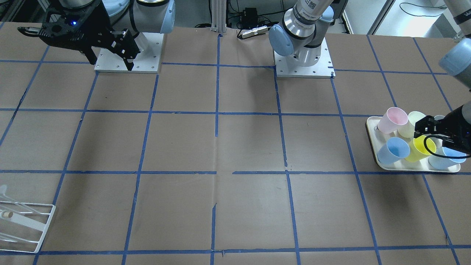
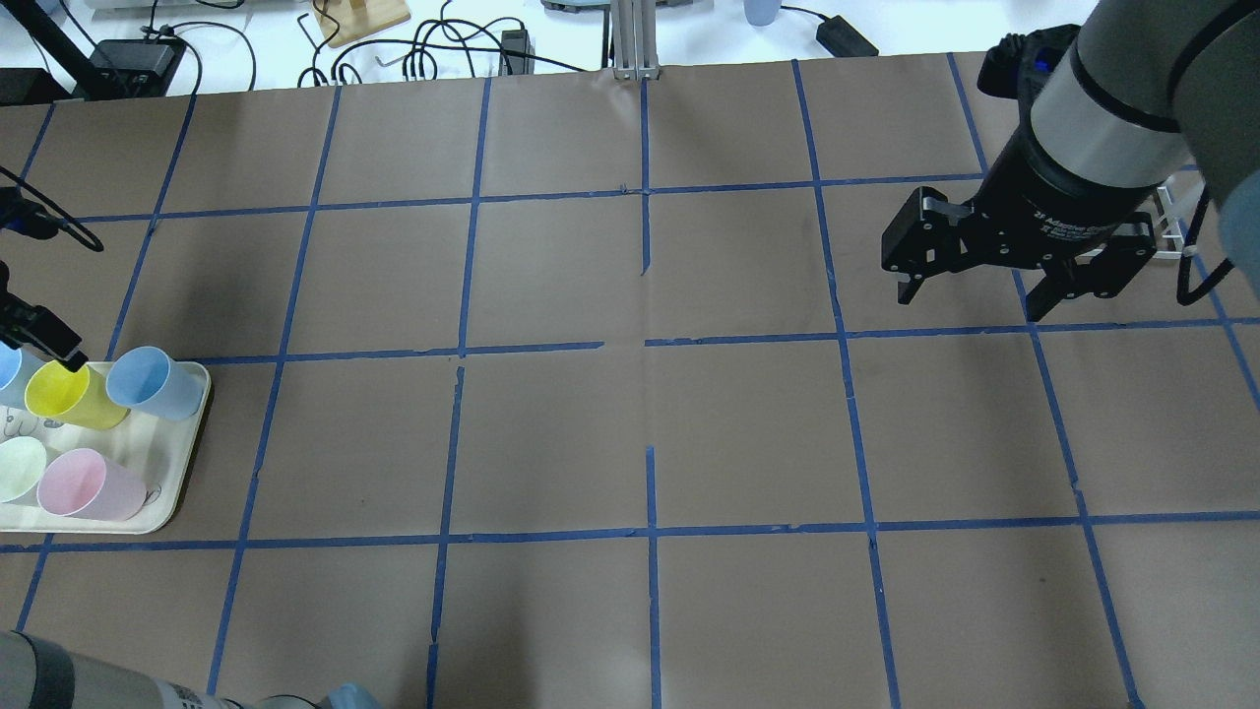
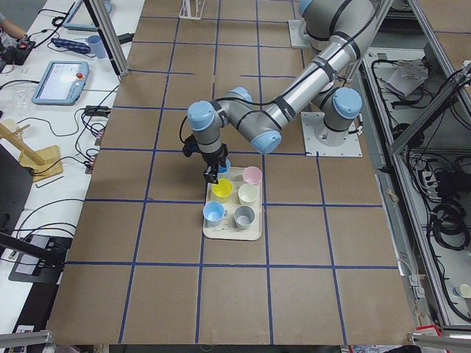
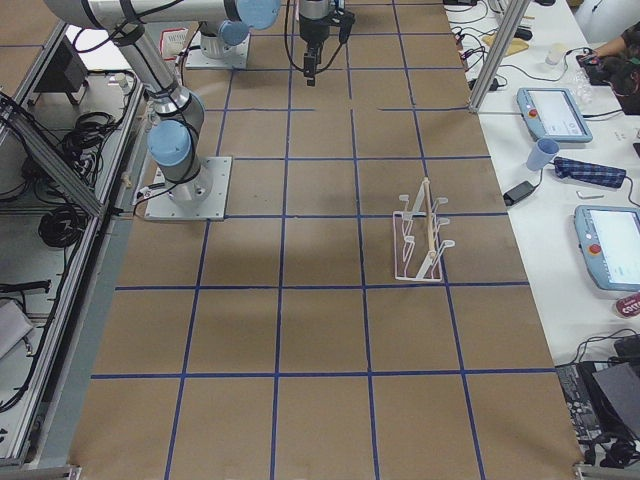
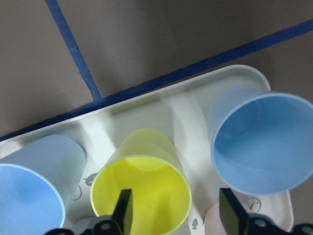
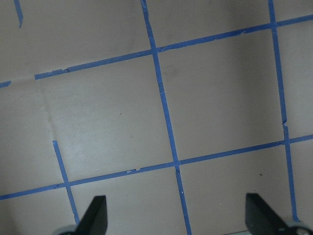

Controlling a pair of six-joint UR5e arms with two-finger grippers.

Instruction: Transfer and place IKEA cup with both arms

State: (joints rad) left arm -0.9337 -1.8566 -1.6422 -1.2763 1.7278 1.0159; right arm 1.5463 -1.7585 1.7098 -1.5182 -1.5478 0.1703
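Observation:
The bright yellow IKEA cup [image 5: 146,166] stands upright on a cream tray [image 1: 372,127] among pastel cups; it also shows in the front view [image 1: 415,154], the overhead view [image 2: 74,396] and the left side view [image 3: 221,190]. My left gripper [image 5: 176,213] is open just above it. One finger [image 5: 123,211] is over the cup's mouth and the other [image 5: 230,210] is outside its rim, neither touching. The left gripper also shows in the front view [image 1: 427,129]. My right gripper [image 2: 973,298] is open and empty, high over the table far from the tray [image 1: 110,62].
Around the yellow cup stand two light blue cups [image 1: 394,151] [image 1: 447,159], a pink cup [image 1: 393,119] and a pale cream cup [image 1: 414,123]. A white wire rack [image 1: 22,228] stands at the table's other end, also in the right side view [image 4: 420,235].

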